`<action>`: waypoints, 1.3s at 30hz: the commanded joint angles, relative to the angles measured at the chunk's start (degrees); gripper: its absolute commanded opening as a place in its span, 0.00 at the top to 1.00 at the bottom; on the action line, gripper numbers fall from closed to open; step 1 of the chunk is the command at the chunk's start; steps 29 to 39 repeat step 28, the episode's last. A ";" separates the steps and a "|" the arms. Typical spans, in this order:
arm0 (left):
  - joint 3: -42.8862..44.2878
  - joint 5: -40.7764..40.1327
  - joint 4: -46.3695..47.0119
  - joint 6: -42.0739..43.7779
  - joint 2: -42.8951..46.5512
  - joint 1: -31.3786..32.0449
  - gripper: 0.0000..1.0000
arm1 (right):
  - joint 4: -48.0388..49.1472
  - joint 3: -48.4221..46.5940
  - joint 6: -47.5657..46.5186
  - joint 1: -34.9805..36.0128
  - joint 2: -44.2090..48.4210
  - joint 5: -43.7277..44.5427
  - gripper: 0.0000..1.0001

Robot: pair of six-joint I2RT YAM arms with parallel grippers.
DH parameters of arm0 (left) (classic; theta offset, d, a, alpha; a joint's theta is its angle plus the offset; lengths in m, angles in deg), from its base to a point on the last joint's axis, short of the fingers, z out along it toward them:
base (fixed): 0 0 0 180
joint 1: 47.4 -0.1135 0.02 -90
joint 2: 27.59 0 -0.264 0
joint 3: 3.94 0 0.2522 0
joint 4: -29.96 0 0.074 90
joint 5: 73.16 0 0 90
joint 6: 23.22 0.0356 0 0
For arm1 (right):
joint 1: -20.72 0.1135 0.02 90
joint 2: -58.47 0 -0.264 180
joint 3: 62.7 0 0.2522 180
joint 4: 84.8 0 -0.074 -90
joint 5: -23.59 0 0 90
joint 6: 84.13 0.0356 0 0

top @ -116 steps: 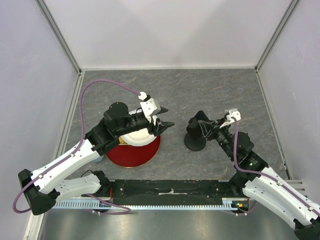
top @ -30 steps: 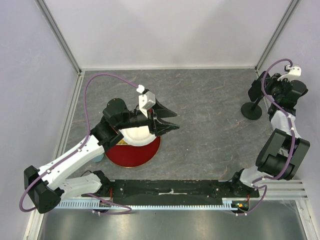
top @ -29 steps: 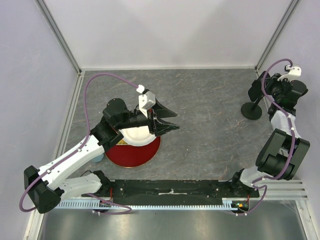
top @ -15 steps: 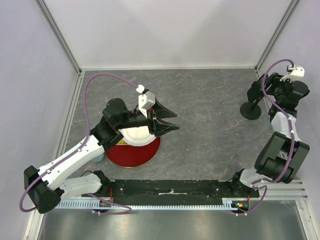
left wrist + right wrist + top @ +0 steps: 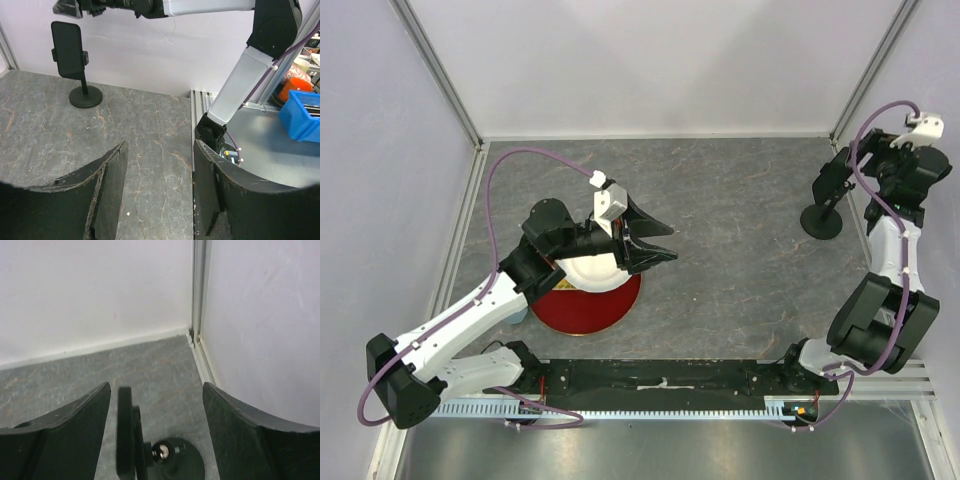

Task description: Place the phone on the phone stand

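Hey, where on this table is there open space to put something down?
The wide middle of the table, between the left gripper and the phone stand, is bare, as is the strip along the back wall. Crowded: the red plate under the left arm.

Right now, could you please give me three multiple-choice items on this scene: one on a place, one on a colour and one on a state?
1. Where on the table is the phone stand?
A) right side, toward the back
B) front left corner
C) dead centre

2. What colour is the large plate under the white plate?
A) blue
B) red
C) green

3. How is the phone placed?
A) lying flat on the table
B) clamped upright in the stand's cradle
C) lying on the white plate

Answers:
1 A: the top view shows its base near the right wall.
2 B: a red rim shows below the white plate.
3 B: the left wrist view shows it upright in the cradle.
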 commanded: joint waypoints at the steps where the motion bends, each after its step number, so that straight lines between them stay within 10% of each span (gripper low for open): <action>1: -0.25 1.10 2.94 -2.15 1.93 -0.28 0.39 | -3.79 -8.79 -0.79 6.02 3.29 10.48 0.19; 12: -1.74 -10.22 0.57 0.56 5.00 0.42 0.39 | -21.81 -30.93 -2.93 44.52 -3.30 62.54 0.16; 18: -4.02 -26.04 -0.40 1.71 8.26 0.42 0.39 | -22.27 -21.84 1.02 63.60 -2.61 82.65 0.04; 28: -7.02 -40.74 0.57 2.50 11.16 0.42 0.39 | -28.86 11.66 28.90 72.66 22.66 68.73 0.02; 39: -7.02 -40.74 0.57 2.50 11.16 0.42 0.39 | -28.86 11.66 28.90 72.66 22.66 68.73 0.02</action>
